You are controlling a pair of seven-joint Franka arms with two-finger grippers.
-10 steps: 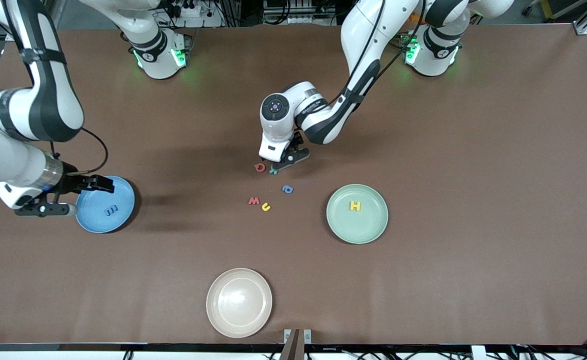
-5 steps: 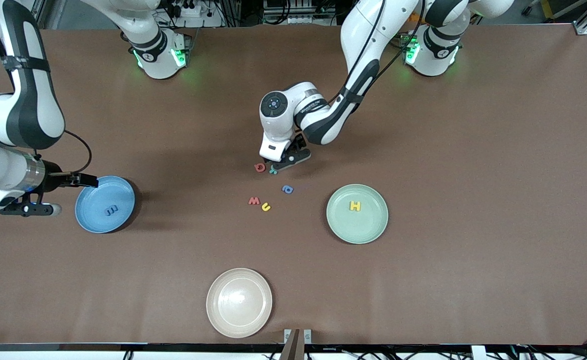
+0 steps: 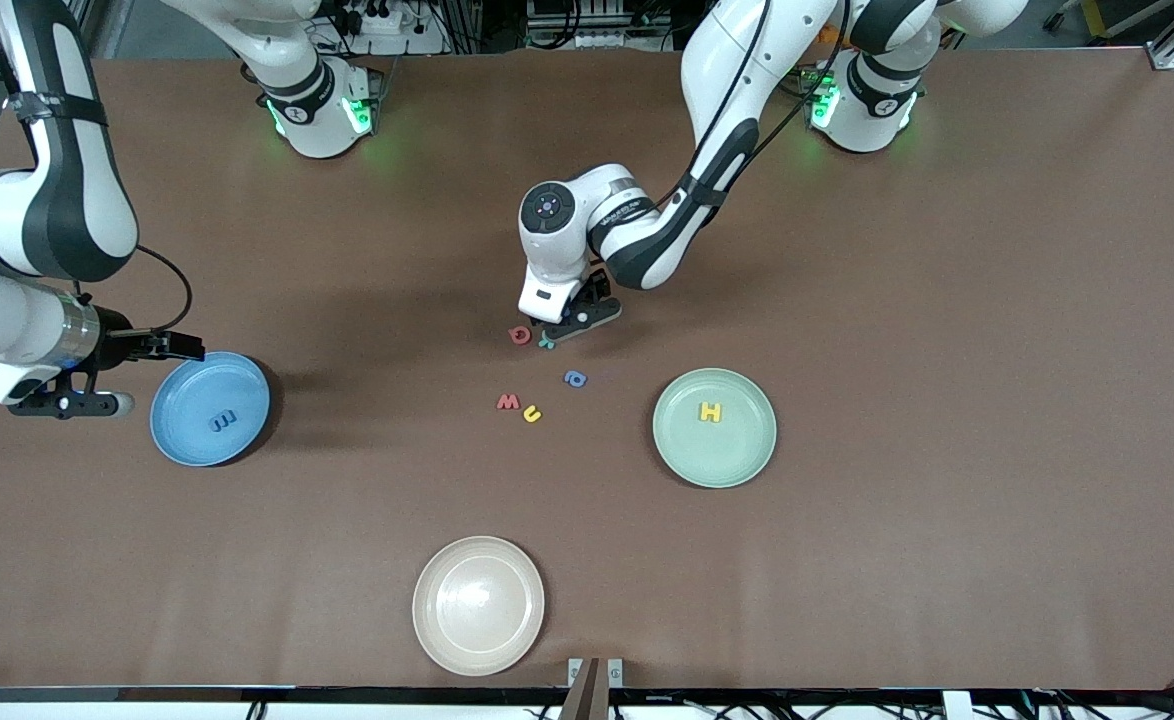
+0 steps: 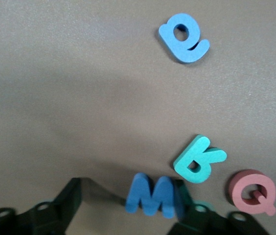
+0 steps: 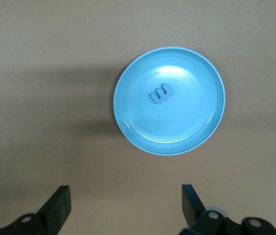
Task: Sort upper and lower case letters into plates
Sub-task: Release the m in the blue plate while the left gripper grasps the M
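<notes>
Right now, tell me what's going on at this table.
Two arms are sorting small letters into plates. The left gripper is down at the table's middle, jaws around a blue M, with a teal letter and a red Q right beside it. The right gripper hangs open beside the blue plate, which holds a blue m. The mint plate holds a yellow H. A blue letter, a red w and a yellow u wait on the table.

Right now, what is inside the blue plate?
One small dark blue letter lies flat in the blue plate, near its middle. Nothing covers the plate, so nothing else is in it; the right tool is beside it.
</notes>
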